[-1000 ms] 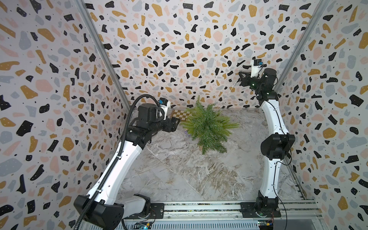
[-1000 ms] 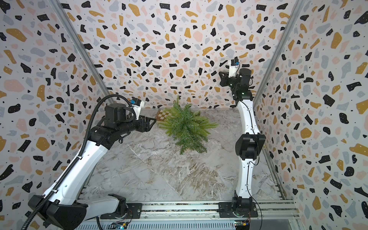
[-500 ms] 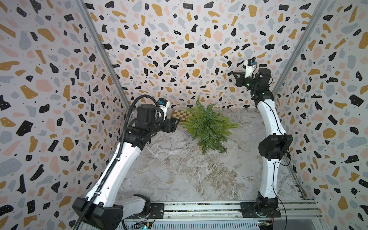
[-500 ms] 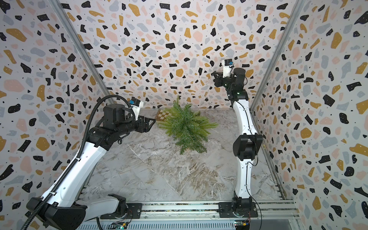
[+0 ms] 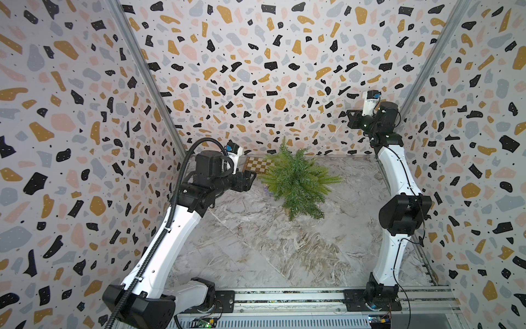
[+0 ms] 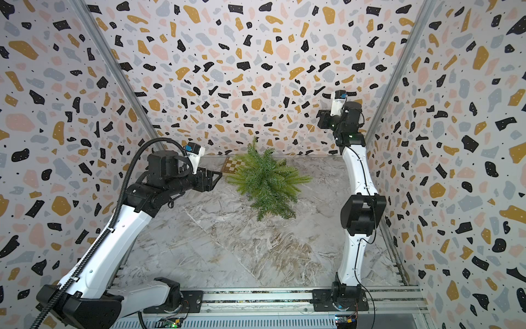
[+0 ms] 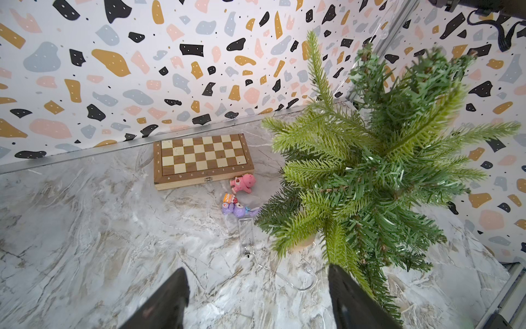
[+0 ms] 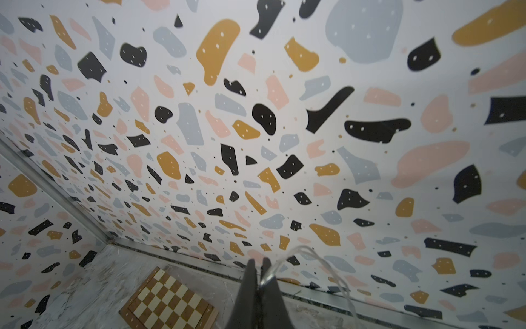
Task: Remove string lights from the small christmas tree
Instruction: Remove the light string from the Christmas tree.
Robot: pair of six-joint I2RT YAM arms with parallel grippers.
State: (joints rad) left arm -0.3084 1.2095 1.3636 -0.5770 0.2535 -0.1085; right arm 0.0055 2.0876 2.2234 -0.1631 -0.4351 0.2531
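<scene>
The small christmas tree (image 5: 296, 182) (image 6: 264, 182) stands at the back of the marble table, its green branches spread wide. My right gripper (image 5: 348, 115) (image 8: 257, 262) is raised high near the back wall, above and to the right of the tree. It is shut on the string lights (image 8: 313, 256), a thin clear strand that loops out from the fingertips. A faint strand (image 5: 333, 136) slants down toward the tree. My left gripper (image 5: 250, 181) (image 7: 257, 296) is open just left of the tree, clear of the needles. More wire (image 7: 299, 282) lies on the table below it, leading to a clear battery box (image 7: 246, 236).
A wooden chessboard (image 5: 256, 164) (image 7: 202, 159) lies against the back wall, left of the tree. A pink trinket (image 7: 243, 183) and a purple one (image 7: 239, 209) sit between the board and the tree. Patterned walls close in on three sides.
The right arm swung its raised gripper a little left, then back right, still holding the strand. The left arm has stayed almost still.
</scene>
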